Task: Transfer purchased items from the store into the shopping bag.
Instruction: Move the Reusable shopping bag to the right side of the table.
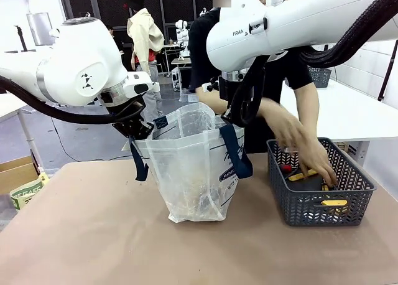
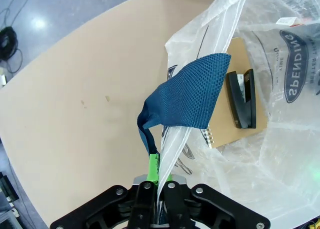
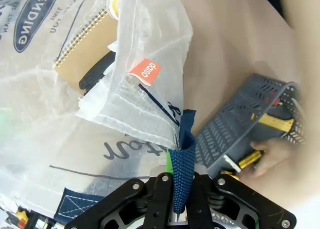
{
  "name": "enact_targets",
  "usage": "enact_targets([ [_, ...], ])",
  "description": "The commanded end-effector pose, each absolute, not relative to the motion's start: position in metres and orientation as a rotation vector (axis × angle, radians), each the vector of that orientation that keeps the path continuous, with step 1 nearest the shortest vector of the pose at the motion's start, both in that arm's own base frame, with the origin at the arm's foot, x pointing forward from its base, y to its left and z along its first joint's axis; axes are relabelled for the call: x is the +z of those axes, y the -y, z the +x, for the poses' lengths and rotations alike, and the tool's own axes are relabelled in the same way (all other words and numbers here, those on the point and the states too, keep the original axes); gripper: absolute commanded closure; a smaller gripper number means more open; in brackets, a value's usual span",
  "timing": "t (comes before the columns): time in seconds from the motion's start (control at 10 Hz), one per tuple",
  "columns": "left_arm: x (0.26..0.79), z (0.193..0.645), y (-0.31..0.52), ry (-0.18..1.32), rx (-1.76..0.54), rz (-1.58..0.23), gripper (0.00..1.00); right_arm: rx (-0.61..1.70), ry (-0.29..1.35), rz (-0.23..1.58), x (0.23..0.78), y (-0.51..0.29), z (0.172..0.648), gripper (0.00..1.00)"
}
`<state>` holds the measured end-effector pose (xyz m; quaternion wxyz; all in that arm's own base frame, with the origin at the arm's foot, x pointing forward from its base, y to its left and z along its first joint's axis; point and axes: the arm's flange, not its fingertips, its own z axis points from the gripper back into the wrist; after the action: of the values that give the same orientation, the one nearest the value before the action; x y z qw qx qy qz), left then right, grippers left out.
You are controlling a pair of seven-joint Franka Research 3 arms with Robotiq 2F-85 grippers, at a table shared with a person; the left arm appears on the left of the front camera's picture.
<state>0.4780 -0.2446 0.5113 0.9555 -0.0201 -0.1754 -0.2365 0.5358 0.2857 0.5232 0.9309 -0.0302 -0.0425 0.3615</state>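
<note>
The bag [image 1: 189, 167] stands upright on the table [image 1: 87, 235] between my two arms, with its mouth pulled open. At the bottom of it lies a tan spiral notebook [image 2: 226, 135] with a black stapler [image 2: 242, 99] on top. My left pincer [image 2: 159, 176] is closed on the bag's thin plastic rim, where one blue strap [image 2: 187, 96] folds over just above my fingers. My right pincer [image 3: 176, 181] is clamped on the other blue strap [image 3: 182, 159] at the opposite side of the mouth, the webbing running straight down between my fingers. The grey basket [image 1: 317, 191] sits on the table just beside the bag, on my right and not touching it. A red piece [image 1: 286, 168] and a yellow piece [image 1: 336, 203] lie inside it. A person across the table has a hand [image 1: 314, 155] down in the basket among those pieces; I cannot tell whether it grips one
</note>
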Motion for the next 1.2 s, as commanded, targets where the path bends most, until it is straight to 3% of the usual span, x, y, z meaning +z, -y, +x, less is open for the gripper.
enact_targets([
  [0.0, 0.5111, 0.4772, 0.2452, 0.355, -0.508, -0.032, 1.00, 0.736, 0.087, -0.061, 0.5231, -0.2851, 0.5362, 1.00],
  [1.1, 0.5122, 0.4762, 0.2477, 0.347, -0.572, -0.017, 1.00, 0.736, 0.087, -0.061, 0.5231, -0.2851, 0.5362, 1.00],
])
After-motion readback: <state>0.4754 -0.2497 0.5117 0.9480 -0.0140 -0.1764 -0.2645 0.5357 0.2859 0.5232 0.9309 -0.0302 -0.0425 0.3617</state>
